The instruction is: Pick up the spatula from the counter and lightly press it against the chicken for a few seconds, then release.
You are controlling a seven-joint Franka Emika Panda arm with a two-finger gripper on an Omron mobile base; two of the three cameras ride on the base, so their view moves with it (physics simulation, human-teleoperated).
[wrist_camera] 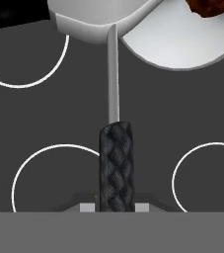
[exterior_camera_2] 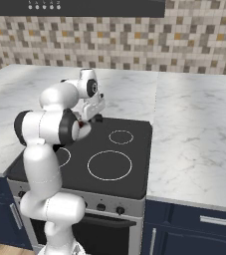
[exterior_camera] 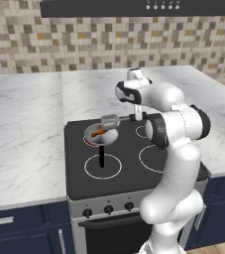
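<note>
I am looking across the marble table, which is running along the tiled wall and wrapping both sides of the stove. The black cooktop is sitting flush between the two table sections, with white burner rings showing on it. The white arm is rising at the front right corner of the cooktop and bending back over it toward the left.

The pan is sitting at the back left corner of the cooktop, its dark handle pointing toward the front edge. From the hand view I am seeing its pale inside at the upper right.

The tool is hanging over the middle of the cooktop's right side, just right of the pan. It is clamping the spatula by the grip: in the hand view the woven black grip is sitting squeezed between the two tips of the tool, and the thin metal shaft is running straight away from me to the grey blade. The blade is hovering at the pan's front rim; I cannot tell whether it is touching the rim.

The chicken, a small orange-brown piece, is lying inside the pan. In the hand view the chicken is showing apart from the blade, off to its right.
</note>
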